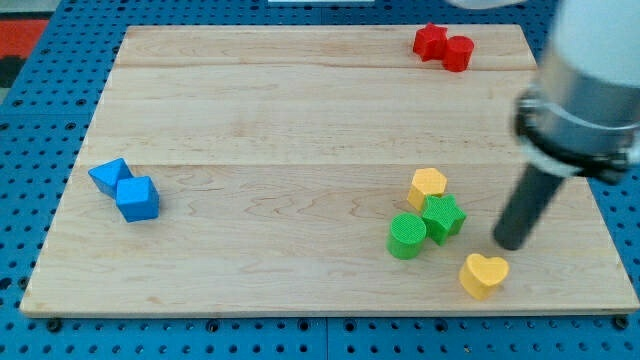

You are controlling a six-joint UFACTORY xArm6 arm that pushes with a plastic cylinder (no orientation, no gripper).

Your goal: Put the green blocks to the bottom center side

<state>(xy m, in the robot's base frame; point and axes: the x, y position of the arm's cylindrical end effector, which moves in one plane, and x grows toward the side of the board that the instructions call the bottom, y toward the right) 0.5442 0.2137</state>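
A green cylinder [407,236] and a green star block [443,217] lie touching each other on the wooden board [300,120], right of the centre and near the view's bottom. My tip [509,243] rests on the board to the right of the green star, a short gap away, and just above a yellow heart block [484,274]. A yellow hexagon block [428,184] touches the green star from above.
Two red blocks [443,45] sit together at the board's top right. Two blue blocks [126,188] sit together at the left side. The arm's grey body [585,90] hangs over the board's right edge.
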